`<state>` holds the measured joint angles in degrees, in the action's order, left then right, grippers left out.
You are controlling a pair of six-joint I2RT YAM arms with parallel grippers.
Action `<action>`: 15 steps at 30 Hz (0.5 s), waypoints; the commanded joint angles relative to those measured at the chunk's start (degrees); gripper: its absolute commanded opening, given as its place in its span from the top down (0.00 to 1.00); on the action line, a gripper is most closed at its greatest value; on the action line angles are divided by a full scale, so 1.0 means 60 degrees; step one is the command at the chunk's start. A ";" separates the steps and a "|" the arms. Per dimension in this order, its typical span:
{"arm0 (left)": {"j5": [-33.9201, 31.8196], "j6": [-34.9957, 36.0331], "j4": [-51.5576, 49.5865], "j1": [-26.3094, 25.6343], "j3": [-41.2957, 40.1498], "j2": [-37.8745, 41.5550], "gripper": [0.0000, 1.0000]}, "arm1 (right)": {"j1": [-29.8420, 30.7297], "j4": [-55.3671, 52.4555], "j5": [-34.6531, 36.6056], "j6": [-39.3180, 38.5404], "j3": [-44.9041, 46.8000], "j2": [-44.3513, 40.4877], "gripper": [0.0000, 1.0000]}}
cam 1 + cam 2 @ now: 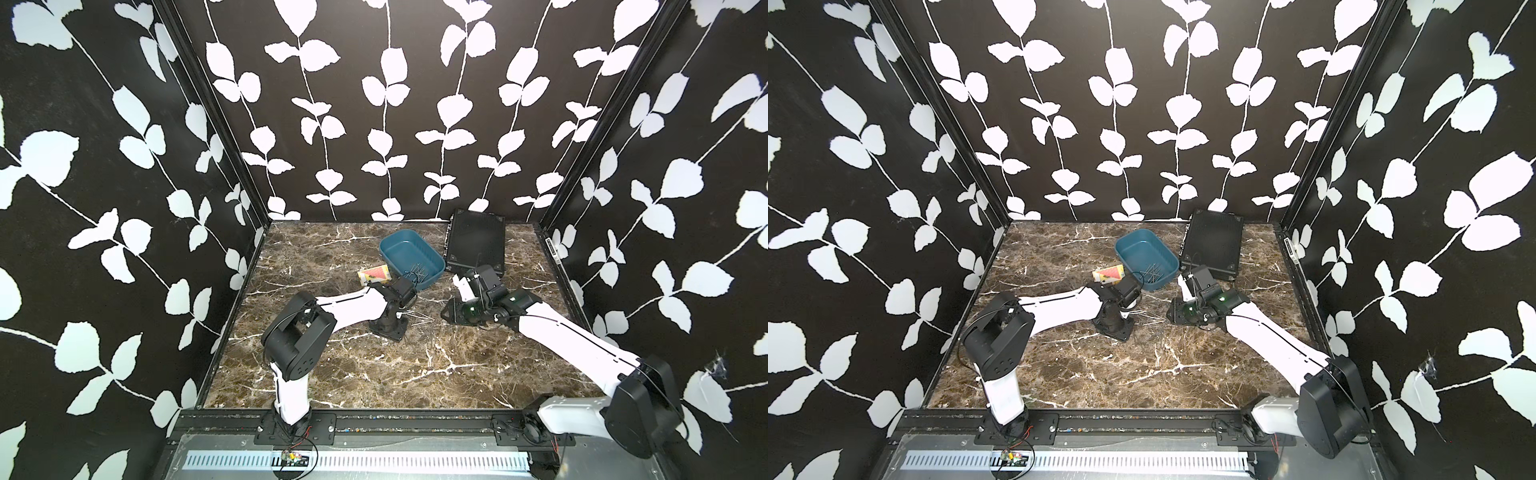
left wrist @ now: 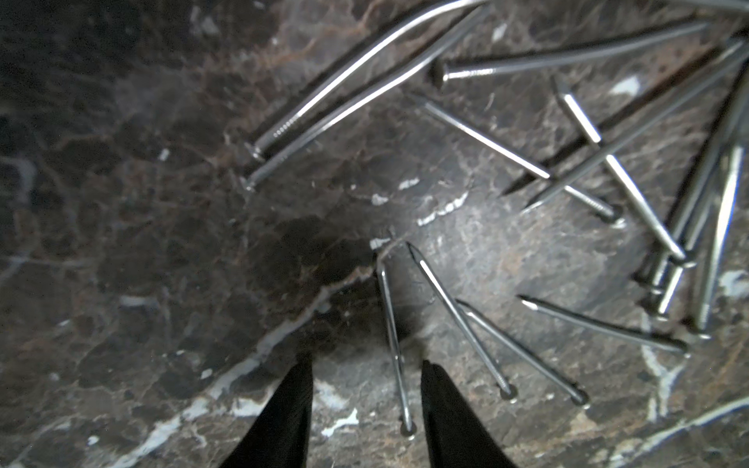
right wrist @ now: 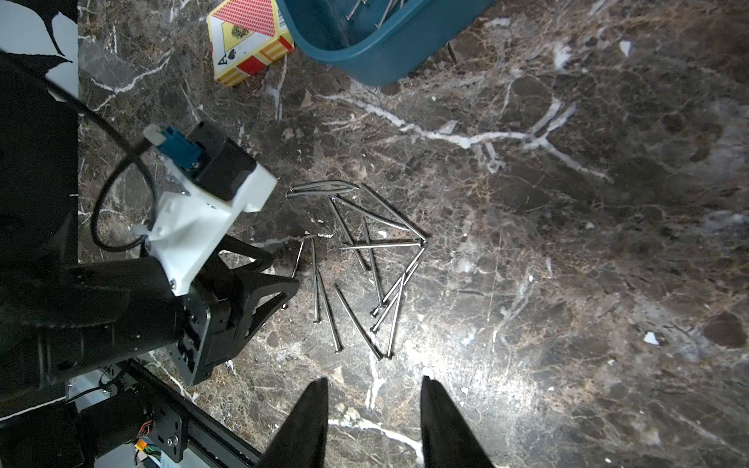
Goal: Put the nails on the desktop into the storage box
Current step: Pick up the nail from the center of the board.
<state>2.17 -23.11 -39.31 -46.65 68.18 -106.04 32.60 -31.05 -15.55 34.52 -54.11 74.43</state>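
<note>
1. Desk: a brown marble-patterned surface with white veins that carries everything listed below; it is seen whole in both top views.
2. Black ribbed case: lies flat at the far edge of the desk, on the robot's right, just beside the storage box.
3. Storage box: a teal-blue tub with low walls and rounded corners, set askew toward the back of the desk. Several nails lie on its floor at the nearer end. Its outer wall shows in the right wrist view.
4. Left end effector: points down at the desk, with its two black fingers parted by a moderate gap. One nail lies on the desk inside that gap, close along one finger. Nothing is gripped.
5. Right end effector: hangs above bare marble on the other side of the cluster from the left one. Its fingers are likewise parted, with nothing between them.
6. Red-and-white card box: lies just beside the storage box on the robot's left. An ace of spades is printed on its face.
7. Nails: thin silvery pins in a loose, criss-crossed cluster on the desk, in front of the storage box and between the two end effectors. The left wrist view shows them at close range, some overlapping.
</note>
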 commanded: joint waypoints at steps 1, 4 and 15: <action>-0.0144 0.0014 0.0043 -0.0101 0.0165 -0.0158 0.55 | 0.0058 -0.0025 0.0105 0.0052 0.0232 -0.0218 0.60; -0.0445 0.0108 -0.0045 -0.0286 0.0176 -0.0362 0.55 | 0.0046 -0.0054 0.0116 -0.0022 0.0158 -0.0211 0.59; -0.1534 -0.0037 0.0057 -0.1231 -0.0518 -0.1638 0.71 | 0.0054 -0.0328 0.0036 -0.0403 -0.0467 0.0312 0.59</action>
<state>-7.25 -22.61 -40.34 -52.84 70.17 -108.73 32.60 -32.14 -15.46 33.61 -54.26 75.07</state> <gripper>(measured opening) 0.325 0.413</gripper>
